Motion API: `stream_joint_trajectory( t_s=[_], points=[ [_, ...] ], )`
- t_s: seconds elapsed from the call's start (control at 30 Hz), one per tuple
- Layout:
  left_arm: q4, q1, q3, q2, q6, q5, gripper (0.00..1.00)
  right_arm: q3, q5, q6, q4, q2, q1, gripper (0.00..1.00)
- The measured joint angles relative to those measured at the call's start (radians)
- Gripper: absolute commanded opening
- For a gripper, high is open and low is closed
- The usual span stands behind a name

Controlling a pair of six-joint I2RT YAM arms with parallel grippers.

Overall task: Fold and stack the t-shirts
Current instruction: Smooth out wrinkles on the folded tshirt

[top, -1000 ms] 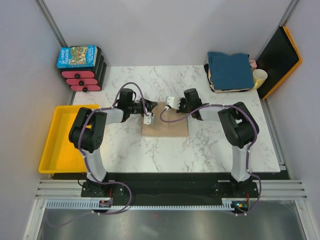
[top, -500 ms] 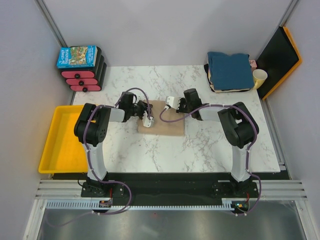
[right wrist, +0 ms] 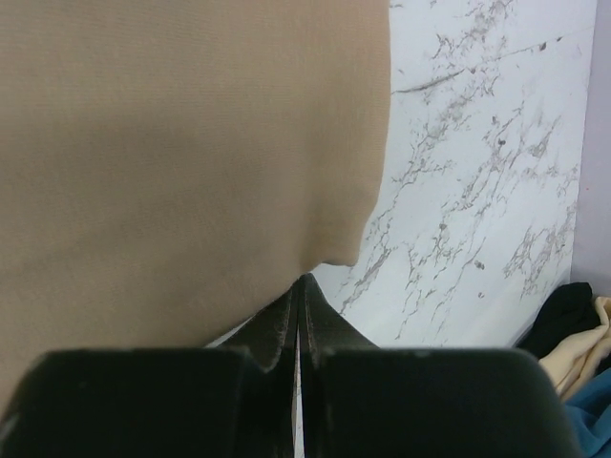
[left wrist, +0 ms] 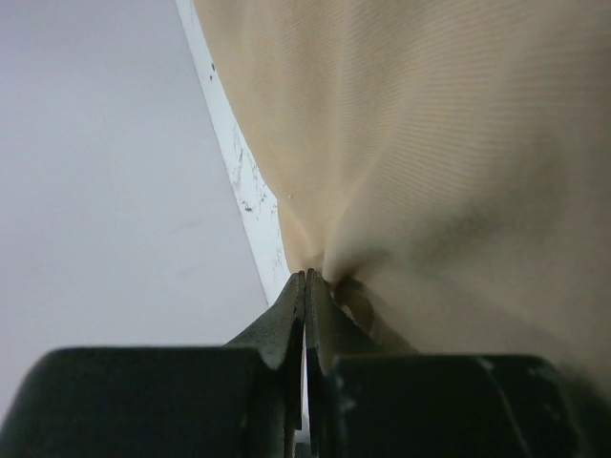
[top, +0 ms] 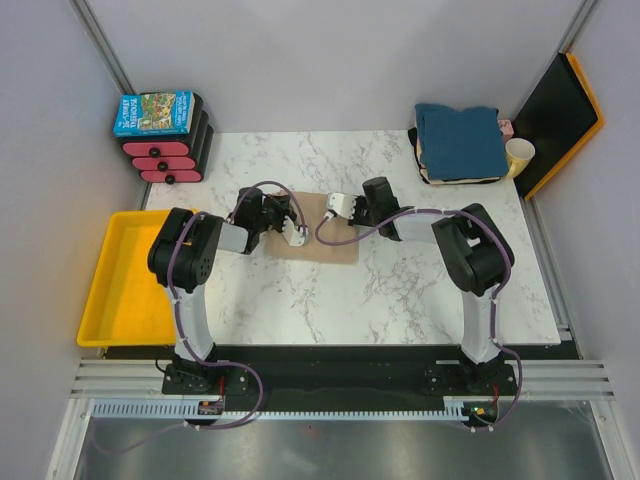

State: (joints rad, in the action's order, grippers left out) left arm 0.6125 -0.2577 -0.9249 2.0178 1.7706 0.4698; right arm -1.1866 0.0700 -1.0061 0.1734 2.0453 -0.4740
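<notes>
Left gripper [top: 298, 231] and right gripper [top: 334, 206] each pinch the tan t-shirt [top: 325, 247] at frame centre; folded stack [top: 458, 140] lies upper right, nearer the right one

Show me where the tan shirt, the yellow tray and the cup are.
tan shirt [top: 335, 252], overhead view, bare cloth near its front edge
yellow tray [top: 115, 290], overhead view, its bare floor
cup [top: 519, 155], overhead view, its open top
</notes>
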Motion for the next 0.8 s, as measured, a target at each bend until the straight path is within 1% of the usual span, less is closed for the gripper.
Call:
stream_joint_trajectory(
  t_s=[0.13,0.33,0.63,0.7,0.73,0.8],
  points=[
    [0.027,-0.002,0.01,0.001,-0.01,-0.035,0.02,-0.005,0.0,0.001,-0.001,0.003,-0.006,0.0],
    [0.056,-0.005,0.01,0.028,-0.018,-0.124,0.02,-0.01,-0.005,0.001,-0.005,0.006,-0.008,0.0],
    [0.132,-0.006,0.02,0.027,-0.162,-0.269,0.02,-0.012,-0.044,0.054,-0.022,-0.001,-0.001,0.0],
    [0.137,-0.003,0.019,0.016,-0.181,-0.297,0.02,-0.019,-0.06,0.085,-0.037,-0.005,0.006,0.04],
    [0.141,0.0,0.017,0.01,-0.188,-0.312,0.02,-0.026,-0.071,0.105,-0.05,-0.009,0.012,0.14],
    [0.146,0.003,0.01,-0.005,-0.197,-0.337,0.02,-0.051,-0.088,0.162,-0.085,-0.017,0.028,0.23]
  ],
)
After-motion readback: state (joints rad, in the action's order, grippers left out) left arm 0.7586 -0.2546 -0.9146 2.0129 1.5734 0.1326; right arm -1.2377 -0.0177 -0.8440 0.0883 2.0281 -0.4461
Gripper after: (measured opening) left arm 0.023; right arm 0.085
